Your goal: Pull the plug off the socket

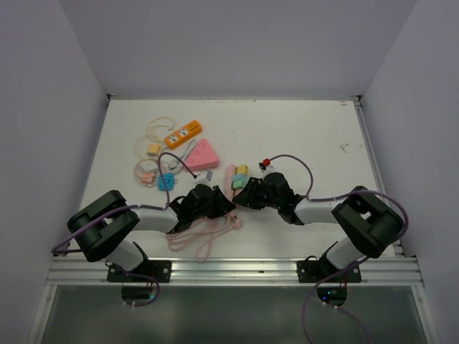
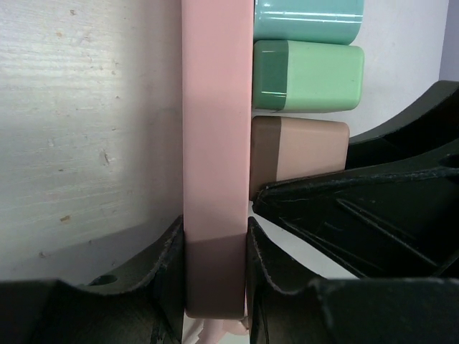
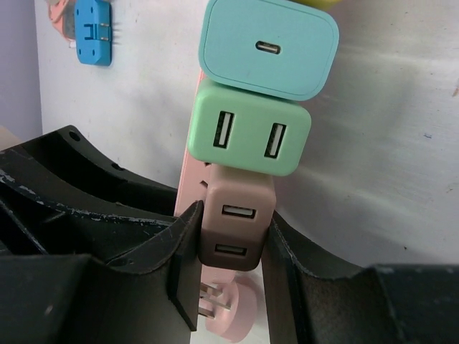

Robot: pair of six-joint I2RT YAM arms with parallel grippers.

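Two robot arms meet at the middle of a white table (image 1: pixel 301 136), each gripping part of the same assembly. The left gripper (image 2: pixel 215 265) is clamped on the near end of a pink power strip (image 2: pixel 215 129). Its two black fingers press flat against the strip's opposite long sides, and the strip runs straight away from the fingertips. The right gripper (image 3: pixel 231 244) is closed on a beige adapter (image 3: pixel 237 215), the plug nearest both tools, with one finger against each of its side faces. From the left wrist, the adapter's base sits flush against the strip's side, just beyond the left fingers. Past the right gripper's fingertips, a green adapter (image 3: pixel 247 136) and then a teal adapter (image 3: pixel 265 46) sit in a row on the same strip, neither touched by a finger.
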